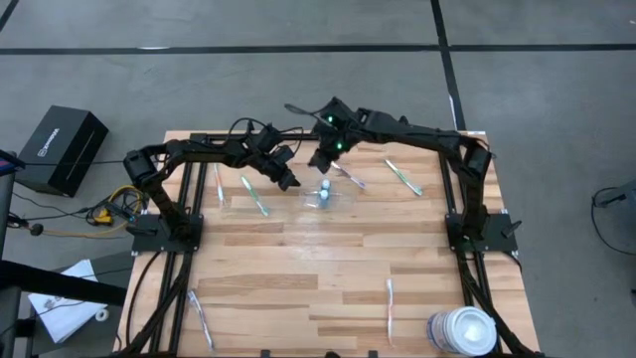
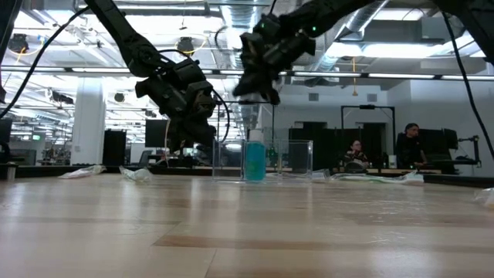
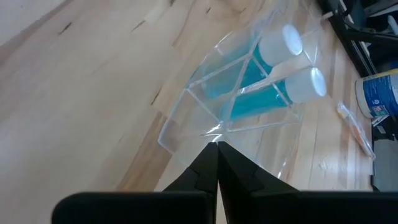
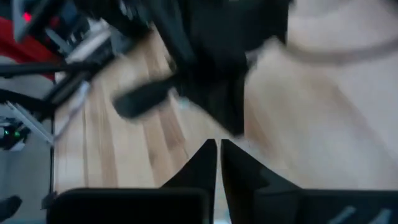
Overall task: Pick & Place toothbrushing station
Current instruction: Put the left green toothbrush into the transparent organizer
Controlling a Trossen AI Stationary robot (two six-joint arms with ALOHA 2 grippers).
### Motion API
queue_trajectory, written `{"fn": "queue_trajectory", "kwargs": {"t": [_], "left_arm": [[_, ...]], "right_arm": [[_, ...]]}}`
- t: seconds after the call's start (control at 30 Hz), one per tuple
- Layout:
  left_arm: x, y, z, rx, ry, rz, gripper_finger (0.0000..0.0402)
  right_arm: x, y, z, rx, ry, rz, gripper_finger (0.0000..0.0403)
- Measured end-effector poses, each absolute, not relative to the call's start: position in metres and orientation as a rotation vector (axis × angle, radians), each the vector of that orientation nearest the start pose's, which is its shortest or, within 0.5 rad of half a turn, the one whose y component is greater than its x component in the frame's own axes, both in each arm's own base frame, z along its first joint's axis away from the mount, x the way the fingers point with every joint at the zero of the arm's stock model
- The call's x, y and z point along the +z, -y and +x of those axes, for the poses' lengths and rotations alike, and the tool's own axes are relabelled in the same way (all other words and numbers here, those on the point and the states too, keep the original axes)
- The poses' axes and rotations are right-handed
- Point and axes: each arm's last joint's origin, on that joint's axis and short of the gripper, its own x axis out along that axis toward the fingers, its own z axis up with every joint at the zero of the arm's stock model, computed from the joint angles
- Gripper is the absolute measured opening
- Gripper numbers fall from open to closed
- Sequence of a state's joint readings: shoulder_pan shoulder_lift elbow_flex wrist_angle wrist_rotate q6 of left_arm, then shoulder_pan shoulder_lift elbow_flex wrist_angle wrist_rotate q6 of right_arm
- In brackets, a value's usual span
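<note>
A small clear plastic container (image 1: 323, 196) stands on the wooden table at mid-far. Two blue-teal toothpaste tubes (image 3: 273, 53) with white caps stand in it, caps up. My left gripper (image 3: 217, 146) is shut, with its tips at the container's left corner. My right gripper (image 1: 320, 162) hangs above the container's far side (image 2: 255, 96). It is shut, with nothing between its fingers. Thin pale toothbrushes lie flat on the table: two (image 1: 255, 196) left of the container, two (image 1: 350, 177) (image 1: 402, 177) to its right. My left gripper's shut fingertips (image 3: 211, 152) meet the container's upper corner (image 3: 214, 132), coming slanting down from the table's left side. Whether a wall lies between the fingers I cannot tell. The container stands on the table.
Two more toothbrushes (image 1: 199, 318) (image 1: 390, 303) lie near the table's near edge. A large white round tub (image 1: 462, 330) stands at the near right corner. The table's middle shows bare wood.
</note>
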State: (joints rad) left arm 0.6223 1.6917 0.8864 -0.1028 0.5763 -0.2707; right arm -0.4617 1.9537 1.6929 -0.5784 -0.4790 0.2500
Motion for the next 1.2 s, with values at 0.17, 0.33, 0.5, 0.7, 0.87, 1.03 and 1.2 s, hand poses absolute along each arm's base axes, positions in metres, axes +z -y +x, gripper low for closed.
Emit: {"fn": "queue_trajectory", "kwargs": {"t": [0.17, 0.33, 0.5, 0.7, 0.87, 1.03, 1.2], "left_arm": [[0.164, -0.181, 0.265, 0.144, -0.716, -0.784, 0.0001], [0.184, -0.189, 0.254, 0.181, -0.641, -0.756, 0.0001], [0.202, -0.2, 0.239, 0.229, -0.571, -0.749, 0.0005], [0.232, -0.205, 0.223, 0.225, -0.433, -0.735, 0.005], [0.281, -0.2, 0.216, 0.196, -0.183, -0.586, 0.0125], [0.322, -0.184, 0.202, 0.195, -0.01, -0.547, 0.0191], [0.357, -0.156, 0.195, 0.128, 0.057, -0.514, 0.0194]], "right_arm": [[0.321, 0.202, 0.392, -0.086, -0.606, 0.529, 0.0052], [0.369, 0.221, 0.381, -0.092, -0.462, 0.457, 0.0083], [0.401, 0.236, 0.367, -0.088, -0.367, 0.424, 0.0101], [0.421, 0.25, 0.352, -0.073, -0.304, 0.407, 0.0104], [0.428, 0.257, 0.34, -0.036, -0.306, 0.427, 0.0103], [0.443, 0.245, 0.315, -0.029, -0.406, 0.369, 0.0103], [0.481, 0.21, 0.274, -0.01, -0.42, 0.284, 0.0103]]}}
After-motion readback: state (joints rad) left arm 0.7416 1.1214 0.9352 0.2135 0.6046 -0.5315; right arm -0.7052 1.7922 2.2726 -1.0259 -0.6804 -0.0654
